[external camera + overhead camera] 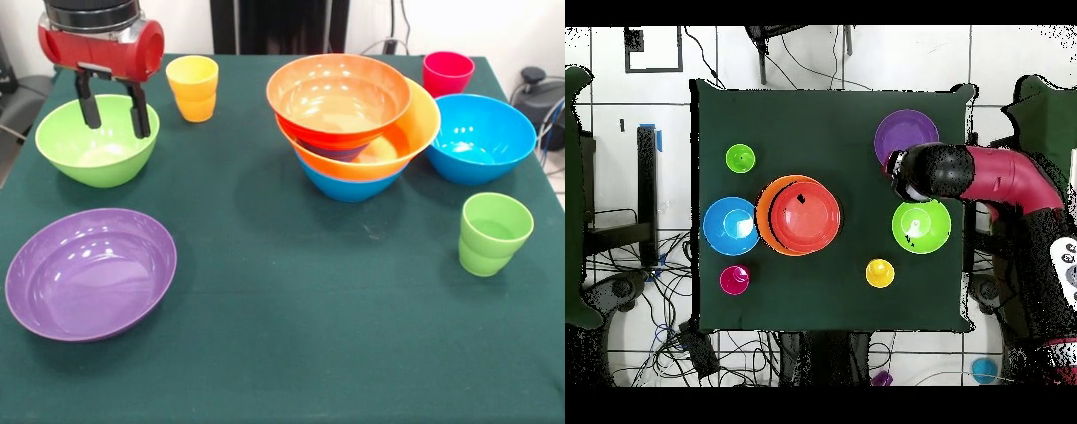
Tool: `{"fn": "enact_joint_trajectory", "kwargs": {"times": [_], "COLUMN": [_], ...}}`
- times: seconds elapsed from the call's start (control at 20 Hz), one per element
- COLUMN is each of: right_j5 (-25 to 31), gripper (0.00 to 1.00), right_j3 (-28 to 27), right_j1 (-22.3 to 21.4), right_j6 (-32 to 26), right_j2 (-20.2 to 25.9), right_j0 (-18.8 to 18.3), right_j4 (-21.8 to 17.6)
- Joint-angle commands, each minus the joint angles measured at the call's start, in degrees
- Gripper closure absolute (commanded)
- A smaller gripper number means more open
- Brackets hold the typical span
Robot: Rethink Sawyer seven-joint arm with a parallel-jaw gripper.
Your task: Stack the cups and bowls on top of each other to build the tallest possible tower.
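Observation:
My gripper (116,126) is open and empty, with its fingers hanging above the gap between the purple bowl and the lime green bowl (97,170) at the far left; neither finger grips the rim. The tower (353,132) stands mid-table: an orange-red bowl (338,95) on top, a yellow-orange bowl (417,132) under it, a blue bowl (349,187) lowest. A second blue bowl (481,137) sits to its right. The wide purple bowl (90,272) lies near left. The yellow cup (192,87), red-pink cup (448,72) and light green cup (493,232) stand apart. The small blue bowl is hidden.
In the overhead view the red arm (995,180) reaches in from the right between the lime green bowl (927,228) and the purple bowl (906,132). The tower (798,214) sits left of centre. The green tablecloth (291,336) covers the table.

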Motion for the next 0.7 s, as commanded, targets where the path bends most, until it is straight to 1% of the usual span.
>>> {"fn": "enact_joint_trajectory", "kwargs": {"times": [0.05, 0.5, 0.7], "right_j5": [-2.88, -5.13, -8.50], "gripper": [0.00, 0.00, 0.00], "right_j3": [5.61, 8.13, 10.09], "right_j1": [1.73, 1.54, 2.09], "right_j6": [-13.22, -12.13, -10.35], "right_j2": [1.89, 1.38, 0.45], "right_j0": [-0.26, -1.40, -1.79], "right_j4": [-4.72, -6.08, -7.55]}}
